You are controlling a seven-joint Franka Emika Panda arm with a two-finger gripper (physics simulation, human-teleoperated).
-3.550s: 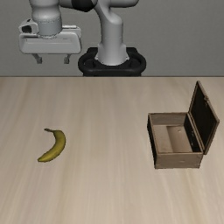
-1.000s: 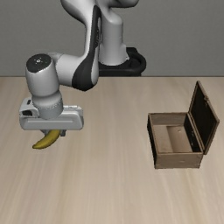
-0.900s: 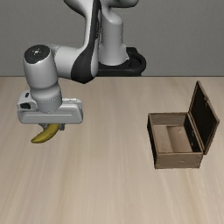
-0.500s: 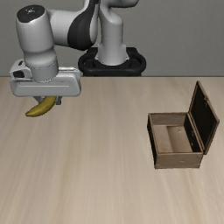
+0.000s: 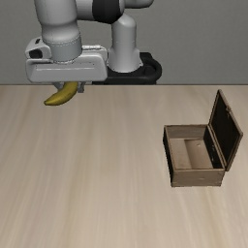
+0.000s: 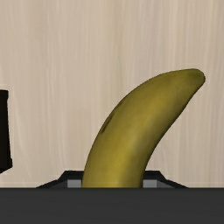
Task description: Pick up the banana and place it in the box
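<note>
My gripper (image 5: pixel 65 89) is shut on the yellow banana (image 5: pixel 61 95), which hangs high above the table at the exterior view's left. In the wrist view the banana (image 6: pixel 140 127) rises from between my fingers, curved, with the wooden tabletop far beneath it. The brown wooden box (image 5: pixel 197 155) stands on the table at the exterior view's right with its lid (image 5: pixel 227 126) open and upright; its inside is bare. A dark edge of the box (image 6: pixel 3 131) shows beside the banana in the wrist view.
The light wooden table (image 5: pixel 107 184) spreads wide between my hand and the box. My arm's black base (image 5: pixel 126 68) stands at the table's far edge.
My gripper has risen from the table with the banana in it and shifted toward the exterior view's right. The box has not moved.
</note>
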